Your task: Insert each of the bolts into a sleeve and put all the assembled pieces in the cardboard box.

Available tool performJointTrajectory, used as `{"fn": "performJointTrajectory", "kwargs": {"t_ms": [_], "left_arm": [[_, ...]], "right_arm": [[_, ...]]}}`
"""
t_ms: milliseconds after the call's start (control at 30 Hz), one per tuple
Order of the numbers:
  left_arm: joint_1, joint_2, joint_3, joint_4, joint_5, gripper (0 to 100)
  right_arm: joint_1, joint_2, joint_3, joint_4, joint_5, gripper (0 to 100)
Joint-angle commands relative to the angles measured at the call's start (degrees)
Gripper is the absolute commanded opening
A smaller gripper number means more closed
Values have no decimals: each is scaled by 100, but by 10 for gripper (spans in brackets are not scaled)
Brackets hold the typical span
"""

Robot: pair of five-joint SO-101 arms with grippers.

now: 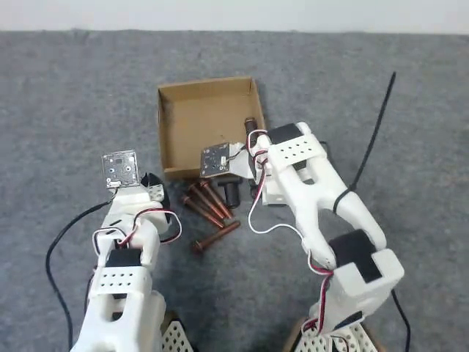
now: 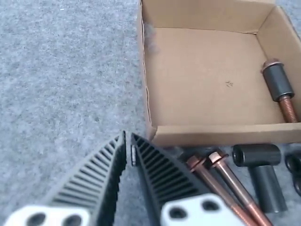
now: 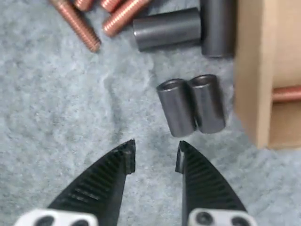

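High view steeply down from above, both wrist views close over the surface [image 3: 70, 108], the left facing forward, the right straight down, all sharing the cardboard box [image 1: 205, 121]

The cardboard box [image 1: 205, 121] sits on the table [image 1: 73, 88], ahead of both arms. One assembled piece [image 2: 277, 87] lies inside it, along its right wall. Before the box's near wall lies a cluster of bolts [image 1: 207, 200], three or perhaps four. Another bolt [image 1: 216, 236] lies apart, nearer the arms. Right of the cluster, by the box's near right corner, lie the sleeves [image 3: 178, 106], two of them side by side and touching.
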Motion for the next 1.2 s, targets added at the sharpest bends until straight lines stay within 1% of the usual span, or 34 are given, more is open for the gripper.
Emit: {"fn": "performJointTrajectory", "kwargs": {"t_ms": [0, 267, 967, 1033, 1167], "left_arm": [[26, -167, -75, -211, -53, 12], [26, -167, -75, -211, -53, 12], [26, -167, -75, -211, -53, 12], [26, -167, -75, -211, -53, 12], [26, -167, -75, -211, -53, 12]], "right_arm": [[-154, -22, -246, -110, 88, 130], [-207, 338, -237, -611, 88, 129], [-48, 1042, -246, -936, 97, 128], [-48, 1042, -246, -927, 88, 110], [-66, 1042, -246, -936, 79, 13]]}}
